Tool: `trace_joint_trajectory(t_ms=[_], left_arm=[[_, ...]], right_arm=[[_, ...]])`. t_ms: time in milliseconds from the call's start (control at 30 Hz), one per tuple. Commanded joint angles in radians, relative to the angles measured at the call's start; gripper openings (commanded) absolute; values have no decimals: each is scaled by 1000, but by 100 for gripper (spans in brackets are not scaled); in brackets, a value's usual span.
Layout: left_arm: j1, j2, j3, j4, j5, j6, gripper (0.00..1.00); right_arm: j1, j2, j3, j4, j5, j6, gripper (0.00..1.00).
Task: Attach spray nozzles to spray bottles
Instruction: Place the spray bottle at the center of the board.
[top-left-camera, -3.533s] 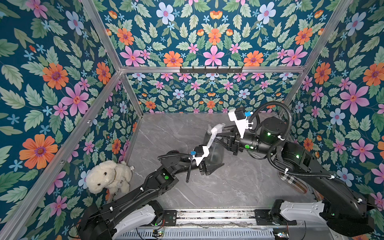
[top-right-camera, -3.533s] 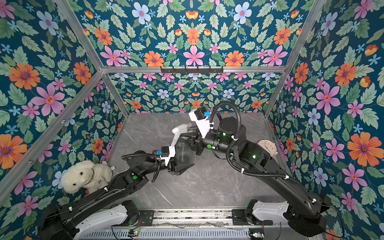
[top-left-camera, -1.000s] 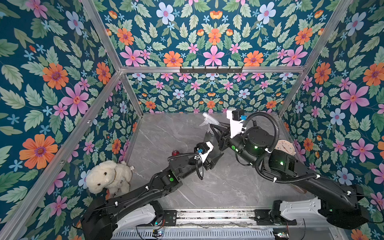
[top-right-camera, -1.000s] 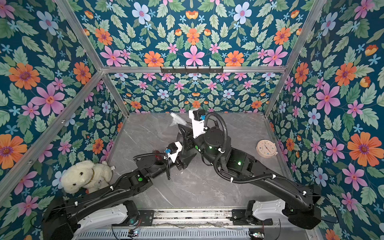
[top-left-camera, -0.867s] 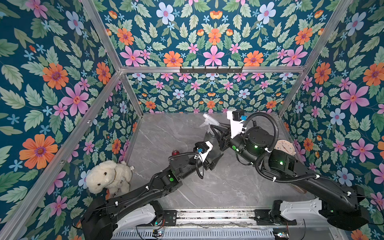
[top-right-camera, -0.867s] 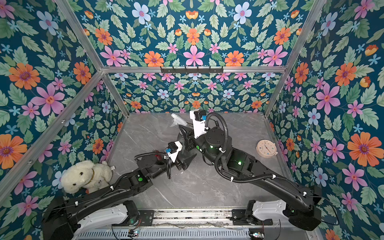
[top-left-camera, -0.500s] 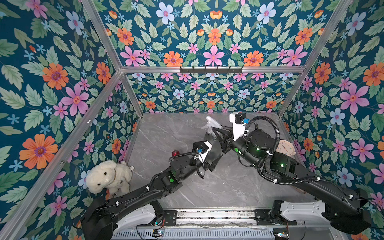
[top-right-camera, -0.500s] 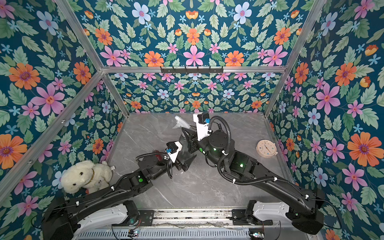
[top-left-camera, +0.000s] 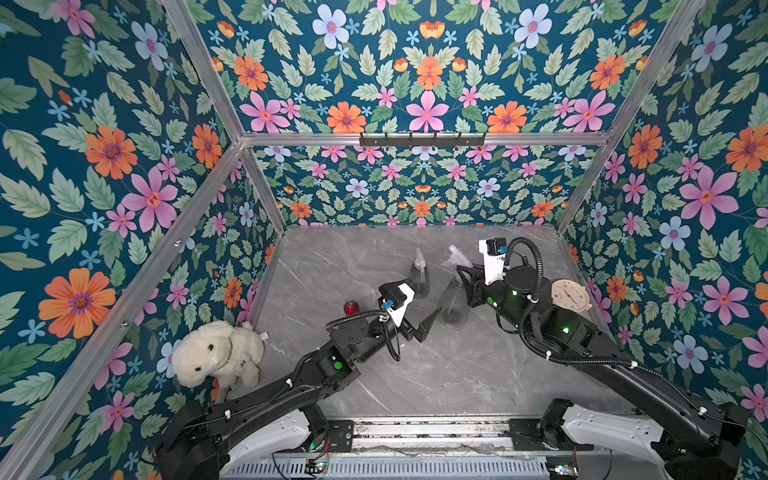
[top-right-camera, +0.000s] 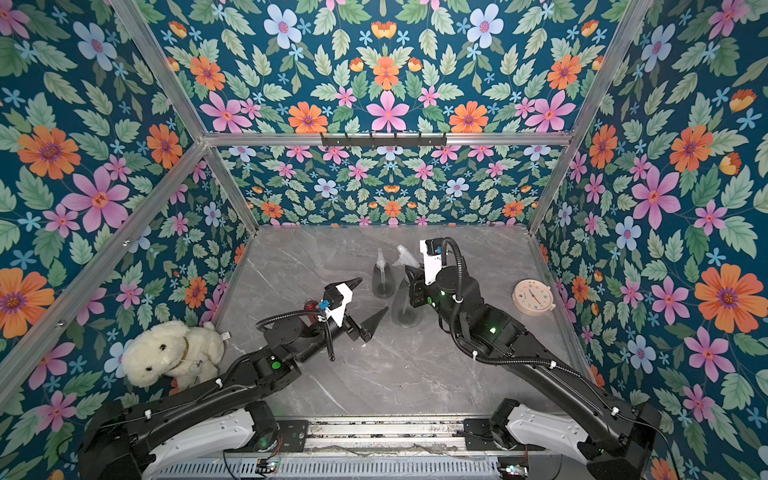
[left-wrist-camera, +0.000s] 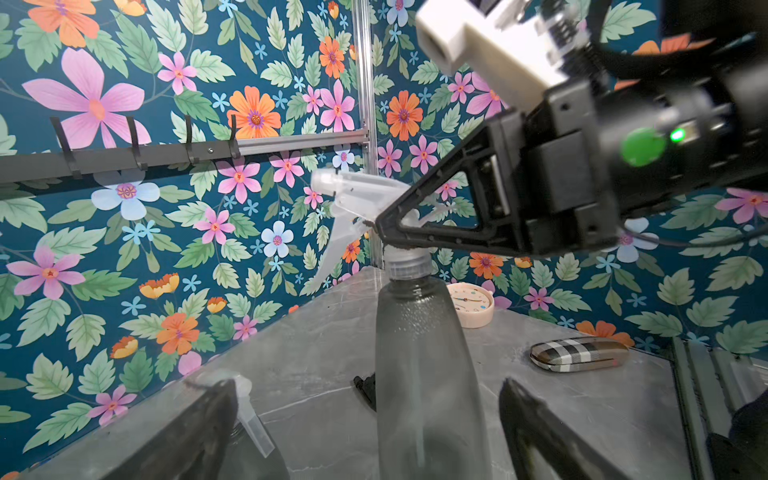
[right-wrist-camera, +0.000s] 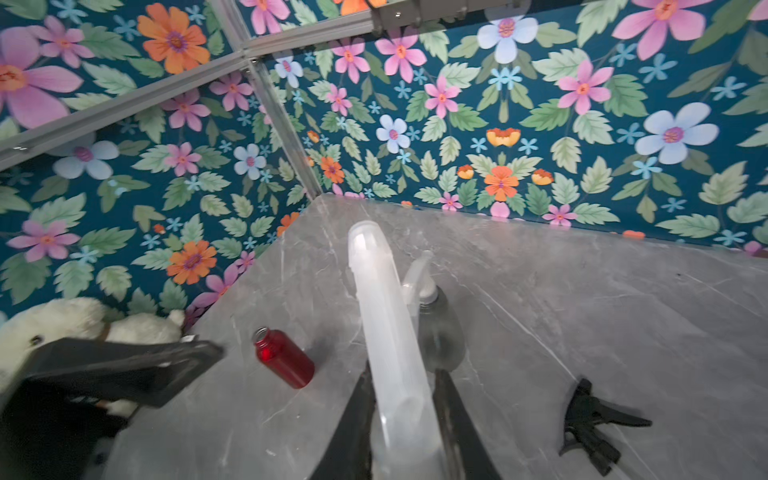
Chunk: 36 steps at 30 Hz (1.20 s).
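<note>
One top looks nearly on: your right gripper (right-wrist-camera: 403, 386) pinches the white nozzle (left-wrist-camera: 357, 195) on the mid-table grey bottle (left-wrist-camera: 419, 353). Your left gripper (top-right-camera: 371, 296) is wide open. Next, bring the black nozzle (right-wrist-camera: 594, 419) to the red bottle (right-wrist-camera: 284, 361).

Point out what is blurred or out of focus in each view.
Left wrist view: grey bottle sharp, left gripper soft at the frame's edge. Right wrist view: white nozzle, close to the lens, blurred; red bottle crisp. Both top views: sharp, evenly lit.
</note>
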Motion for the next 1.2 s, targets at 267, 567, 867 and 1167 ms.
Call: trace_joint_trajectory(t_ms=[267, 567, 867, 1167], left_arm=[[0, -188, -80, -26, -101, -74, 100], [0, -253, -71, -77, -156, -59, 100], [0, -269, -85, -70, -206, -35, 100], [0, -284, -86, -76, -226, -32, 100]], right_arm=[[-199, 323, -195, 752, -29, -108, 0], [-204, 648, -130, 980, 18, -204, 0], [-203, 659, -140, 939, 15, -215, 28], [-201, 607, -139, 866, 41, -215, 58]])
